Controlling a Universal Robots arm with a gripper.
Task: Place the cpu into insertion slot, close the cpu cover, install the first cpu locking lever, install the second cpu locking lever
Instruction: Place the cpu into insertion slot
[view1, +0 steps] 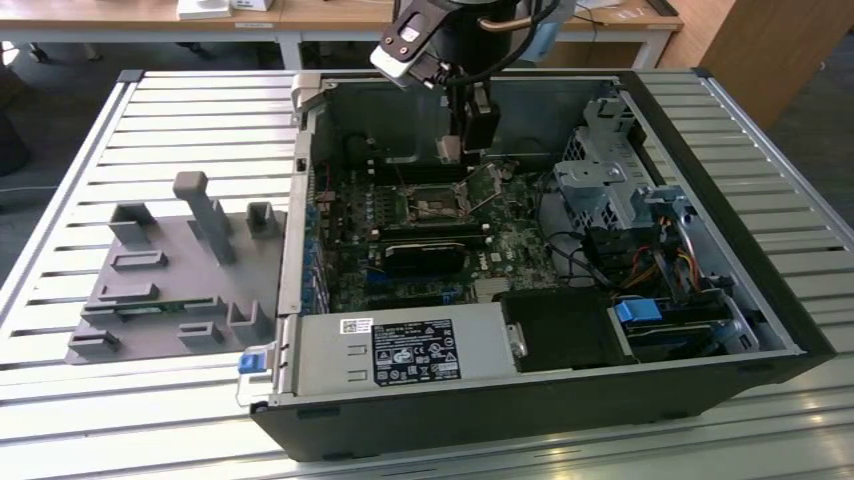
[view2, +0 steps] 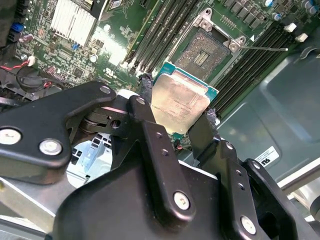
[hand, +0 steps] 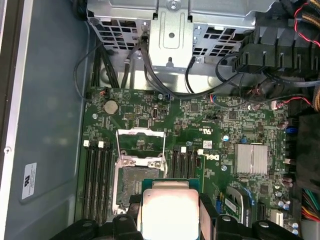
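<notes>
Grey fixture plate (view1: 160, 290): outside the computer case, well apart from the insertion slot (view1: 434, 208), to the exterior view's left of it.
Gripper (view1: 457, 152): hangs inside the case, just above the insertion slot's far edge.
Fingers (view2: 202, 132): closed on two opposite edges of the cpu (view2: 180, 102), spread no wider than the chip itself.
Cpu: off the board and near the insertion slot (view2: 207, 50), not seated in it.
Insertion slot: open, with its dark centre bare in both wrist views.
Cpu cover (hand: 140, 131): swung back, lying just beside the slot.
Handling: probably light, stiff and flat. The smooth metal top looks slippery and the underside is likely fragile, so the bare edges are the safe place to hold it.
Drive cage (view1: 607, 180): to the exterior view's right of the slot.
</notes>
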